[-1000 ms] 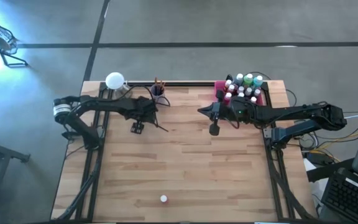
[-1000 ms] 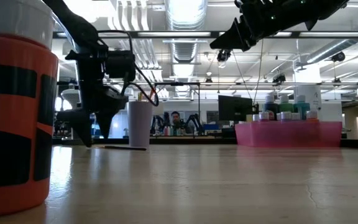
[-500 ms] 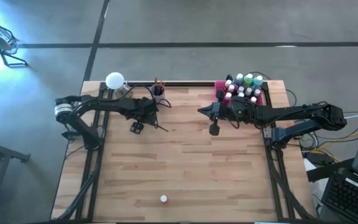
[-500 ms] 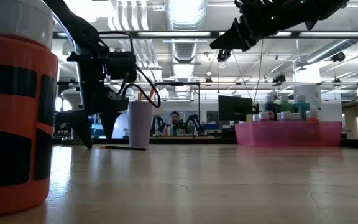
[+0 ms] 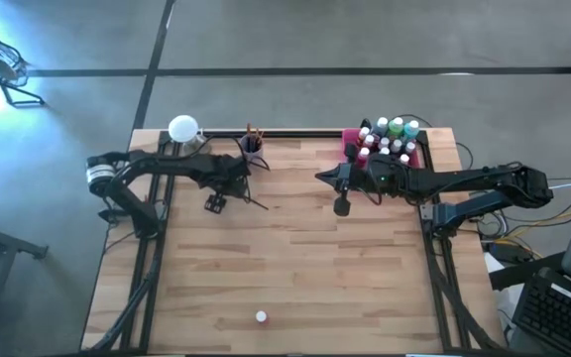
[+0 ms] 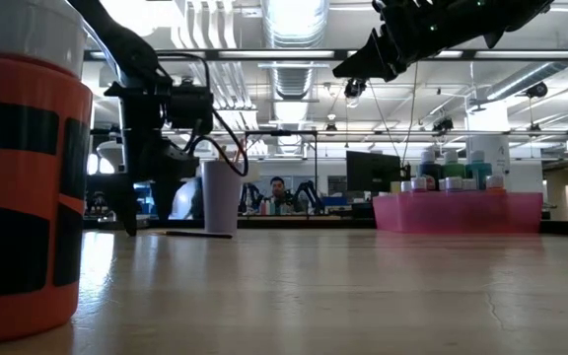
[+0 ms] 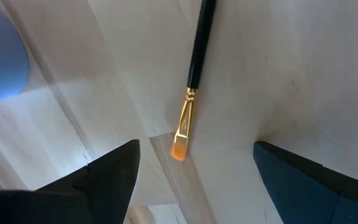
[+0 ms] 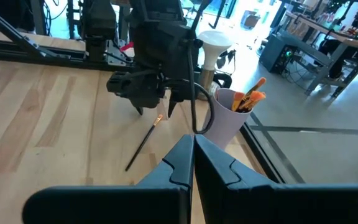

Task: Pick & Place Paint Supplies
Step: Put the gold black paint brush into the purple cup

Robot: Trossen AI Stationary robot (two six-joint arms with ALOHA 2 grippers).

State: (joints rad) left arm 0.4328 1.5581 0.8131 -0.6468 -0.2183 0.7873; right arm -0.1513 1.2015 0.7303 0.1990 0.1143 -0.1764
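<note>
While I am watching through the left wrist camera, the left gripper [image 7: 194, 171] is hanging over the table [image 5: 305, 268] with its fingers [image 7: 107, 171] spread wide and holding nothing. A thin brush [image 7: 191, 93] is lying flat on the wood just ahead of the gap between them, its orange bristle tip pointing toward the fingers and its dark handle running away from them. Beyond the fingers, close by, the lilac cup [image 8: 225, 118] is standing upright with orange-tipped brushes [image 8: 250, 98] sticking out of it. Farther across the table, I am keeping the right gripper [image 8: 192, 152] raised in the air with its fingers pressed together and empty, while behind it the paint bottles [image 5: 390, 139] are sitting in the pink tray [image 6: 457, 212].
</note>
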